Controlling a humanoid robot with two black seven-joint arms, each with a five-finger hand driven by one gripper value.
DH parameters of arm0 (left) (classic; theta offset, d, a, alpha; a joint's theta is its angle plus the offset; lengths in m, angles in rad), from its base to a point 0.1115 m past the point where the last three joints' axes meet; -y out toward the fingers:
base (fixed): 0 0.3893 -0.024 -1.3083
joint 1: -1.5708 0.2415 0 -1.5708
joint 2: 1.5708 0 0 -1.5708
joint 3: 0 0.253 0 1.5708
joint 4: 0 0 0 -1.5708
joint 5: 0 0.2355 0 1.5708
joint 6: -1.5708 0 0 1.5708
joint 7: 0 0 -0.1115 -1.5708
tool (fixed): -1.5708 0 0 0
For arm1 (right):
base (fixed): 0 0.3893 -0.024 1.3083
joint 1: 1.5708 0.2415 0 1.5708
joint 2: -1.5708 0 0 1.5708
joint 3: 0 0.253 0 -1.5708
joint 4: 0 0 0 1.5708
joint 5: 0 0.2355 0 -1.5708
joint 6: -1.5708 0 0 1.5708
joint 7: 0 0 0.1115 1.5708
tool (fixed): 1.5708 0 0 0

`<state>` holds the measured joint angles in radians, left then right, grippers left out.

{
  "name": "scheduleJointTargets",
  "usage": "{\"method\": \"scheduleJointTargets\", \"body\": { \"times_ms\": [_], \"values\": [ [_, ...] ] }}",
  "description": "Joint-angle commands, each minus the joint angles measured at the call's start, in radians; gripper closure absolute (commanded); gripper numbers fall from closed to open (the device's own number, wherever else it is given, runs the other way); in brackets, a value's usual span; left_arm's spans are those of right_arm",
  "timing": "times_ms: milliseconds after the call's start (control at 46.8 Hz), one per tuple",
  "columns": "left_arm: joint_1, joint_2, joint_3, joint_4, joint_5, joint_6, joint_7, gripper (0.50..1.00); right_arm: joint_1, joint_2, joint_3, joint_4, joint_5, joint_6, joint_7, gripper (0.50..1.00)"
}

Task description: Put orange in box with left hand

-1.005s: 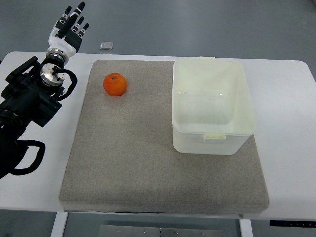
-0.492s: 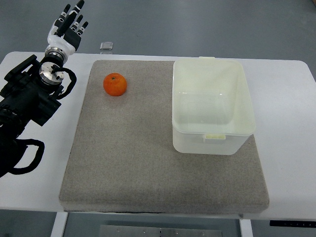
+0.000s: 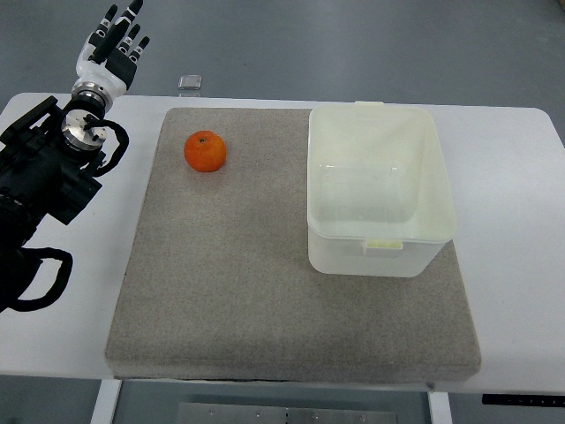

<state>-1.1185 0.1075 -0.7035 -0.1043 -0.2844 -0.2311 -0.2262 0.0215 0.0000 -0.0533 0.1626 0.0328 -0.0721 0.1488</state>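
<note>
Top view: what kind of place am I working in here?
Likely a lab or test bench: a white table on a grey floor, a grey felt mat holding just an orange and a white plastic box, and the left robot hand raised open.

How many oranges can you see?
1. The orange sits on the grey mat, near its far left corner, apart from the white box, which looks empty. The left hand is open, off the mat.
</note>
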Motion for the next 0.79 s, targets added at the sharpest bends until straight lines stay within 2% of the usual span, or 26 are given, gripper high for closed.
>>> {"method": "scheduleJointTargets", "body": {
  "times_ms": [0,107,278,513,663,770],
  "values": [
    [-0.003,0.0,0.001,-0.002,0.002,-0.005,0.007,0.506,0.0,0.0,0.001,0.0,-0.001,0.0,0.0,0.574],
    [-0.001,0.001,0.042,-0.028,0.005,-0.007,0.01,0.506,0.0,0.0,0.0,0.0,-0.001,0.0,0.0,0.574],
    [-0.004,0.021,0.268,-0.089,0.005,-0.008,0.01,0.508,0.0,0.0,0.0,0.0,0.001,0.0,0.0,0.574],
    [-0.041,0.043,0.435,-0.112,0.03,-0.013,0.01,0.508,0.0,0.0,0.001,0.0,-0.001,0.0,0.0,0.574],
    [-0.087,0.1,0.55,-0.196,0.086,-0.019,0.01,0.508,0.0,0.0,0.001,0.0,-0.001,0.0,0.0,0.574],
    [-0.135,0.142,0.656,-0.255,0.177,-0.06,0.011,0.508,0.0,0.0,0.0,0.0,0.001,0.0,0.0,0.574]
  ]
}}
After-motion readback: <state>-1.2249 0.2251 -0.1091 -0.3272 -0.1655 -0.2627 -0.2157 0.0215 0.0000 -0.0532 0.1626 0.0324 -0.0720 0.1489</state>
